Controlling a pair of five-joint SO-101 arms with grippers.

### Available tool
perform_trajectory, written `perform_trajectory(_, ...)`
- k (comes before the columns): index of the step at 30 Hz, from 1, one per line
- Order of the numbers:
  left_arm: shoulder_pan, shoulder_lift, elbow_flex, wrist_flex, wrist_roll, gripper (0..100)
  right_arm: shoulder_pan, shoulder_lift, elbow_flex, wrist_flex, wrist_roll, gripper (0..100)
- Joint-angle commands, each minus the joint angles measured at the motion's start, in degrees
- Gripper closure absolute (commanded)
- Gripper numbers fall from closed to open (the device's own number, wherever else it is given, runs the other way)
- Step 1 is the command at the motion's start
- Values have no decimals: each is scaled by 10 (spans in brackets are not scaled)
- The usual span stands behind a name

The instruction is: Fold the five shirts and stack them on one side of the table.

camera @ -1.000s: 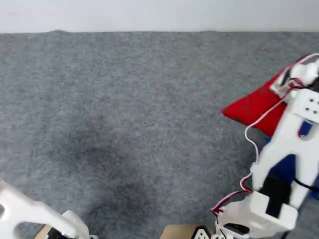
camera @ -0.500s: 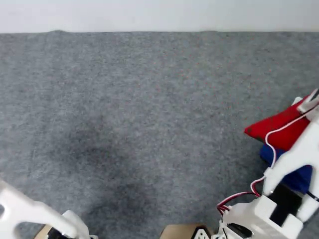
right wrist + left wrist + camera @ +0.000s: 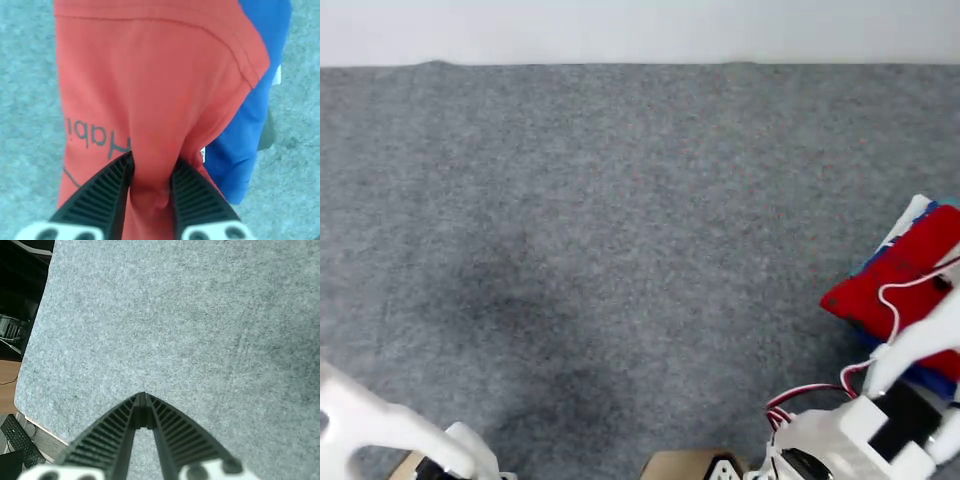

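Observation:
A folded red shirt (image 3: pixel 900 285) lies at the table's right edge on top of a blue shirt (image 3: pixel 930 380), with a white one (image 3: pixel 912 215) peeking out behind. In the right wrist view my right gripper (image 3: pixel 152 167) is shut on a pinch of the red shirt (image 3: pixel 150 90), and the blue shirt (image 3: pixel 250 125) shows beside it. The right arm's white body (image 3: pixel 880 430) stands at the lower right. My left gripper (image 3: pixel 145 407) hangs shut over bare grey felt, holding nothing; its arm (image 3: pixel 380 430) sits at the lower left corner.
Grey felt (image 3: pixel 620 220) covers the table up to a white wall (image 3: pixel 640 30) at the back. In the left wrist view the table's edge (image 3: pixel 35 415) drops off to a dark floor. A brown patch (image 3: pixel 685 465) shows at the front edge.
The right arm has pulled the red shirt rightward and toward the front, bringing it down onto the blue shirt. The left arm has stayed put.

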Motion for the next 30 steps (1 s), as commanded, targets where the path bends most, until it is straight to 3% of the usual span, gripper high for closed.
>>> perform_trajectory(1,2,-12,-1,-7,-3,998,25,-31,7,-44,23,991)
perform_trajectory(9,2,-16,13,-7,-3,998,41,-31,62,-155,78,991)
perform_trajectory(17,-3,-17,13,-7,-3,998,53,-31,137,-226,84,985)
perform_trajectory(20,-4,-17,13,-7,-3,998,63,-35,137,-226,104,913)
perform_trajectory(25,-4,-17,13,-7,-3,998,92,-44,127,-224,105,686)
perform_trajectory(30,0,-14,14,-7,-3,998,94,-84,97,-180,102,659)
